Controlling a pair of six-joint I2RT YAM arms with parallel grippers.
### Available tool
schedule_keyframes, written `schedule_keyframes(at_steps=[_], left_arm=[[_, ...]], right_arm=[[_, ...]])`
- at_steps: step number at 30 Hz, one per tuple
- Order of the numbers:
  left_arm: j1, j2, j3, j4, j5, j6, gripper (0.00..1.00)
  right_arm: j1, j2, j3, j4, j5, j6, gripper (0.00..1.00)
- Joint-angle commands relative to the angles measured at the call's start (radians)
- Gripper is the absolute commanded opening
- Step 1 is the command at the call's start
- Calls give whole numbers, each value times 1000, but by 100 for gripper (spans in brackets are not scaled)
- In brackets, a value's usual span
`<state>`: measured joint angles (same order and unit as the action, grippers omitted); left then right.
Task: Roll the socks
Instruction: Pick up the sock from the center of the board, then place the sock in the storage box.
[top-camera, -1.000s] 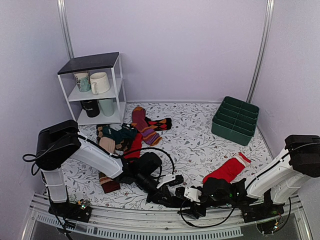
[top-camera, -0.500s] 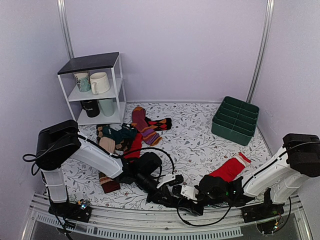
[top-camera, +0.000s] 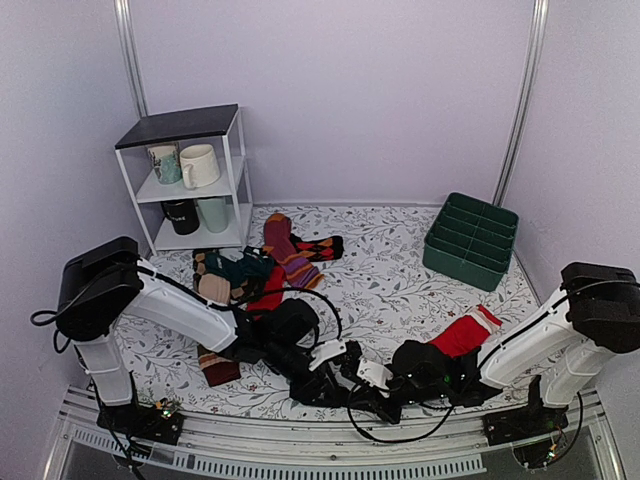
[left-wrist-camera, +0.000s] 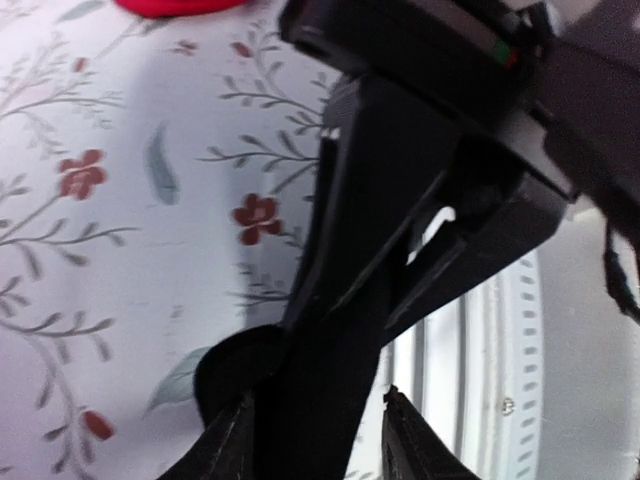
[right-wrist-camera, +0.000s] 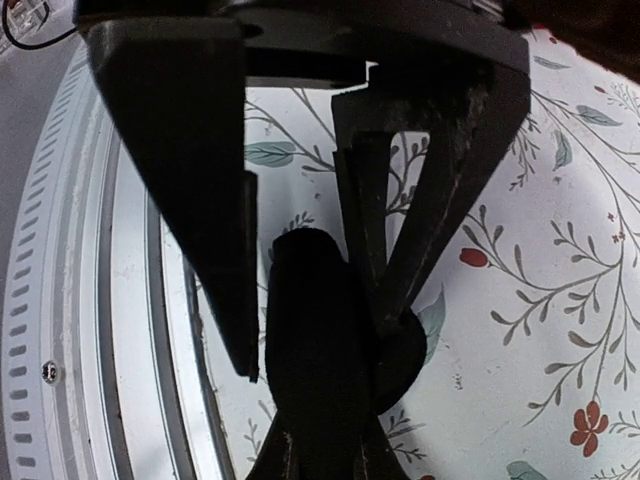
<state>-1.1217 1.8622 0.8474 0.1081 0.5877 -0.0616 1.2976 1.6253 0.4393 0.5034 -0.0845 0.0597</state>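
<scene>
Though black on black and hard to read, can place the socks (right-wrist-camera: 405, 350) at the near middle edge of the bench (top-camera: 400, 270), just where both arms' jaws meet nose to nose. From the right wrist, shows them as a dark bunched lump on the floral top, with a long black piece rising out of it; cannot tell sock from finger there. Shows the right jaws closed on that piece, with no gap at either side. Shows the left jaws parted a little around the same dark line; grip unclear. Judging the long axis as running wrist to wrist, along the bench edge. Puts neither arm nearer. Calls for a pinch squarely across that line, well apart from the red sock (top-camera: 455, 338).
</scene>
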Motion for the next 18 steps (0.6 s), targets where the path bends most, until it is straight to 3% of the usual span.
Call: schedule_keyframes(at_steps=[1, 8, 11, 15, 18], left_arm=[[47, -33, -56, -159, -251, 17, 44], [102, -197, -141, -77, -287, 1, 52], [107, -241, -179, -41, -325, 0, 52], [112, -285, -202, 9, -347, 22, 51], [116, -292, -201, 48, -337, 41, 48]], right_arm=[[-51, -11, -38, -79, -23, 52, 0], [-138, -148, -71, -75, -71, 77, 0], [-204, -266, -52, -164, -91, 70, 0], [-388, -505, 25, -357, -155, 7, 0], [-588, -580, 123, -522, -210, -94, 0]])
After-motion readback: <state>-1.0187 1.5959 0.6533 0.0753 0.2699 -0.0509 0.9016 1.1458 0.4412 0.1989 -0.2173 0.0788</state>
